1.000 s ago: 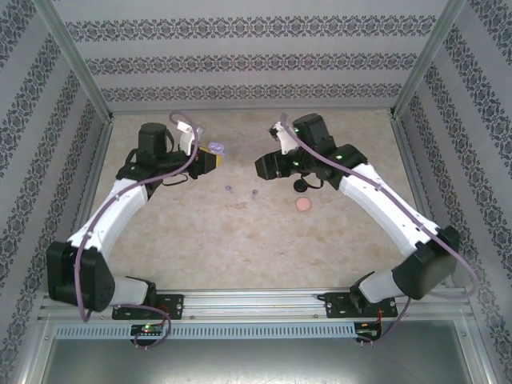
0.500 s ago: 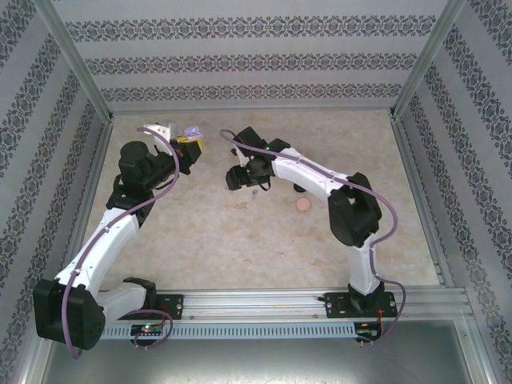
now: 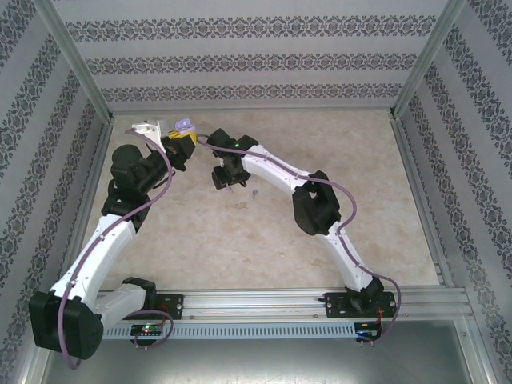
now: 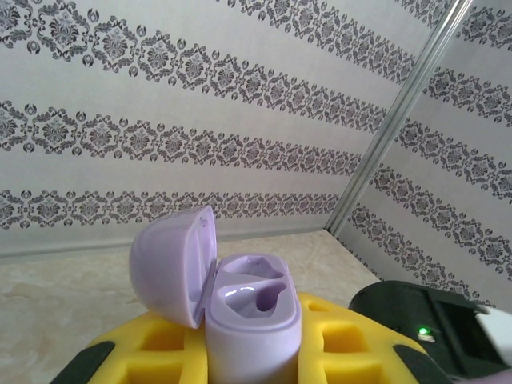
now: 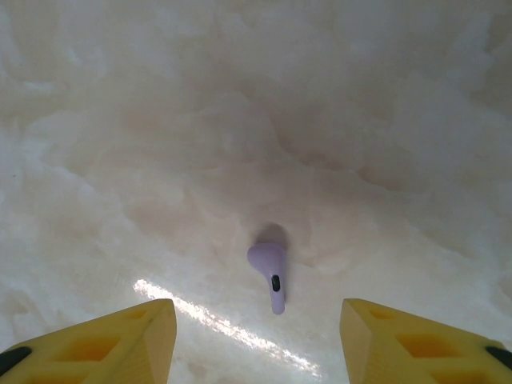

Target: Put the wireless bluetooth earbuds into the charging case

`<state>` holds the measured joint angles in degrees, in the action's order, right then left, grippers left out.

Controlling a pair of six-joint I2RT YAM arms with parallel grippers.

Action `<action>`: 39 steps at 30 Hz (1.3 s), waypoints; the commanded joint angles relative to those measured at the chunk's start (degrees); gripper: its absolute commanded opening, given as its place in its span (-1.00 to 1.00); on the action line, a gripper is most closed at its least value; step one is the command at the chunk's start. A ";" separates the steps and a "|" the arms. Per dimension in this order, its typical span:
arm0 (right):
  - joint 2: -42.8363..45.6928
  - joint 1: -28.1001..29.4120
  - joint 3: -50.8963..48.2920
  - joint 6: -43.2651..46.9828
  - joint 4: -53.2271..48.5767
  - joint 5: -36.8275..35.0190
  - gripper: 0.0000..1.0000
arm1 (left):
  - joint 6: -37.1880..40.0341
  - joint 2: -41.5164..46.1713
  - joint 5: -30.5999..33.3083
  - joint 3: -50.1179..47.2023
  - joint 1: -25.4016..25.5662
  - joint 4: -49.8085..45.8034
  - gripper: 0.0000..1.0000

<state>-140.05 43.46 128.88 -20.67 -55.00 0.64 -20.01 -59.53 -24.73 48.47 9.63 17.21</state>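
Note:
My left gripper [image 4: 252, 356] is shut on the base of a lilac charging case [image 4: 254, 324], held upright off the table. Its lid [image 4: 172, 264] is hinged open to the left and both wells are empty. From above, the case [image 3: 185, 126] sits atop the left gripper [image 3: 179, 146] at the back left. My right gripper [image 5: 256, 340] points down at the table, open, with a lilac earbud [image 5: 270, 270] lying on the surface between and just ahead of its yellow fingers [image 5: 120, 336]. From above, the right gripper [image 3: 223, 178] is close beside the case. A second small earbud [image 3: 254, 194] lies just right of it.
The right arm [image 3: 316, 210] stretches across the middle of the marbled table [image 3: 240, 248]. Patterned walls and metal posts [image 3: 410, 88] close in the back and sides. A black part of the right arm [image 4: 436, 324] sits close to the case's right.
The right arm swung left across the table and now hangs over the lilac earbud, its jaws somewhat narrower. The left arm carried the open case a little back and left.

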 commanded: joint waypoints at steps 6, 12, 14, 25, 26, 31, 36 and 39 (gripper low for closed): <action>-5.61 1.10 7.09 -0.40 -5.29 -4.04 0.03 | -0.65 1.70 0.65 -0.03 -0.75 3.44 -1.00; -6.93 1.25 7.55 -0.61 -5.03 -4.39 -0.04 | -0.86 1.81 0.80 -0.57 -0.75 3.90 -1.00; -7.49 1.22 8.08 -0.64 -5.03 -4.24 -0.05 | -0.97 1.79 0.80 -0.73 -0.80 4.06 -1.00; -10.40 1.57 10.69 -0.40 -5.92 -4.60 -0.13 | -1.34 1.87 1.00 -1.27 -0.82 4.67 -1.00; -10.51 1.59 10.69 -0.42 -5.90 -4.92 -0.14 | -1.26 1.84 1.08 -1.23 -0.78 4.67 -1.00; -11.20 1.70 10.95 -0.25 -6.06 -5.35 -0.18 | -1.49 1.95 1.14 -1.51 -0.83 5.02 -1.00; -11.69 1.91 11.13 -0.02 -6.35 -5.65 -0.26 | -1.55 1.87 1.30 -1.89 -0.78 5.36 -1.00; -11.91 2.31 11.13 0.43 -6.77 -6.53 -0.29 | -1.59 1.80 1.34 -1.93 -0.81 5.44 -1.00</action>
<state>-150.21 44.62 138.93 -20.84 -59.77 -3.95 -20.32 -58.76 -23.68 46.96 9.63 19.11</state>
